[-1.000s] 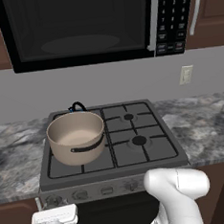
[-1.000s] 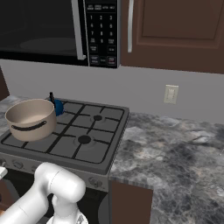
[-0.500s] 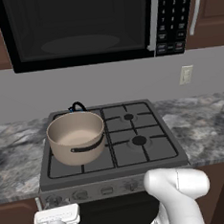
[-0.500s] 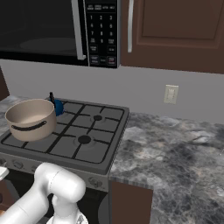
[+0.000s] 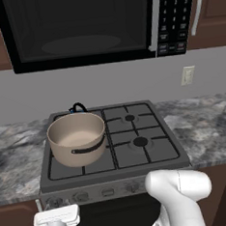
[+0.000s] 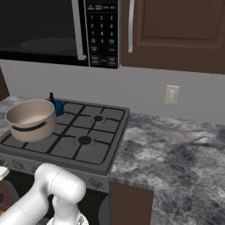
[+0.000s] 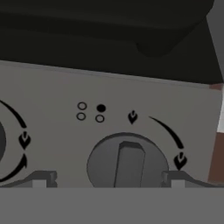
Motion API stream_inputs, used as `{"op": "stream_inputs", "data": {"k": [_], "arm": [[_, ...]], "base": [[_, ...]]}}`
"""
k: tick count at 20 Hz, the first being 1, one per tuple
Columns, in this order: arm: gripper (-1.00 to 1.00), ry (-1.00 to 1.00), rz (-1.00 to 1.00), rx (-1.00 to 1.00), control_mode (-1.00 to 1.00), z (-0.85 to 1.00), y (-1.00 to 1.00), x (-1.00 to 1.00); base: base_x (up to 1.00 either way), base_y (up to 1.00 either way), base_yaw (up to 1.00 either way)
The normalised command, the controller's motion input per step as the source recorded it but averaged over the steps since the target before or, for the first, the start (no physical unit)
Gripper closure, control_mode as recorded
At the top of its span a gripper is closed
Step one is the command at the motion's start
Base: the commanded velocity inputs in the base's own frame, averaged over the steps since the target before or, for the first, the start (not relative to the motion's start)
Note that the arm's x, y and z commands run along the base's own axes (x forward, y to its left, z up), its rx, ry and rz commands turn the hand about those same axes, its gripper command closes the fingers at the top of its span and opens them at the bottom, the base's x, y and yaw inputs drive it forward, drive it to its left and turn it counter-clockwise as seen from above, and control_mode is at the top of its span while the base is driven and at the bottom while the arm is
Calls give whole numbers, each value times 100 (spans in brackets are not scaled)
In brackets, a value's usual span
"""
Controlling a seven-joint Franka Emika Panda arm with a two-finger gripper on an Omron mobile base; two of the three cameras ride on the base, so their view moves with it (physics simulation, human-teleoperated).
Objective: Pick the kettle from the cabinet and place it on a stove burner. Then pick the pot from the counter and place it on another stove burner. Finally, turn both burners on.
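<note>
On the grey steel stove top (image 5: 152, 152) we see the wide beige-tan pot with dark side handles (image 5: 77, 139) sitting over the burner at about eight o'clock. Just behind it, at roughly eleven o'clock, the small dark-blue kettle with a black arched handle (image 5: 77, 108) peeks over the pot's rim; in the right base view its blue body (image 6: 58, 107) shows just beside the pot (image 6: 30, 119). The two round black burner caps (image 5: 140, 142) on the right half of the grate are bare.

Through the hand camera we look straight at the grey control panel (image 7: 57, 96), where a round dark knob with a raised bar grip (image 7: 127, 164) sits at six o'clock. The gripper (image 7: 109, 180) has its two fingertips (image 7: 175, 178) spread wide, one on either side of the knob; they seem close to it, though we cannot tell whether they touch.
</note>
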Motion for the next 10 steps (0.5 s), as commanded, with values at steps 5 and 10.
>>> {"op": "stream_inputs", "data": {"k": [5, 10], "arm": [[-100, 0, 0, 0, -100, 0, 4, 3], [-100, 0, 0, 0, -100, 0, 4, 2]], "base": [[0, 0, 0], [0, 0, 0]]}}
